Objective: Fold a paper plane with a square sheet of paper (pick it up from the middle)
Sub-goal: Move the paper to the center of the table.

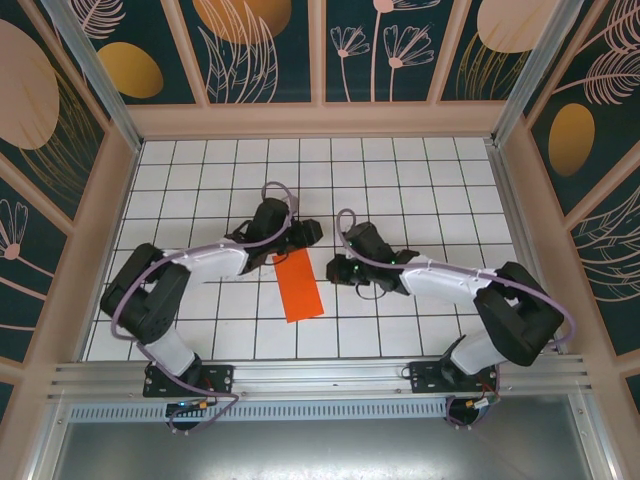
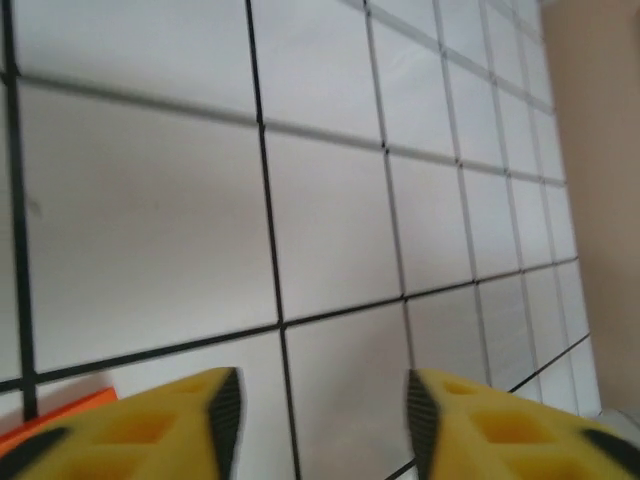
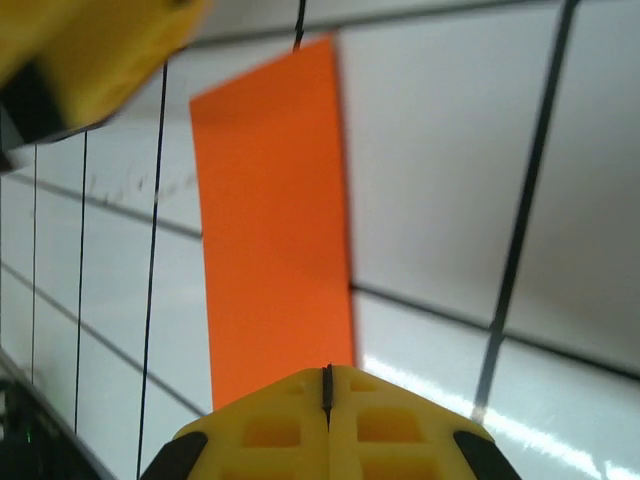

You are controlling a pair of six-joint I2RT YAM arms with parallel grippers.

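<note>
No legible text, labels, numbers or signs seen.

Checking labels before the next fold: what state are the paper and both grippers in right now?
square sheet of paper: folded to a narrow strip, lying flat on the table, not yet plane-shaped.
left gripper: open, nothing between its fingers, a corner of the paper beside it.
right gripper: shut, tips at the paper's edge; whether it touches the paper cannot be told.

Open table (image 1: 400, 170) beyond; left arm (image 1: 205, 262), right arm (image 1: 445, 280) beside sheet (image 1: 299, 285).
</note>
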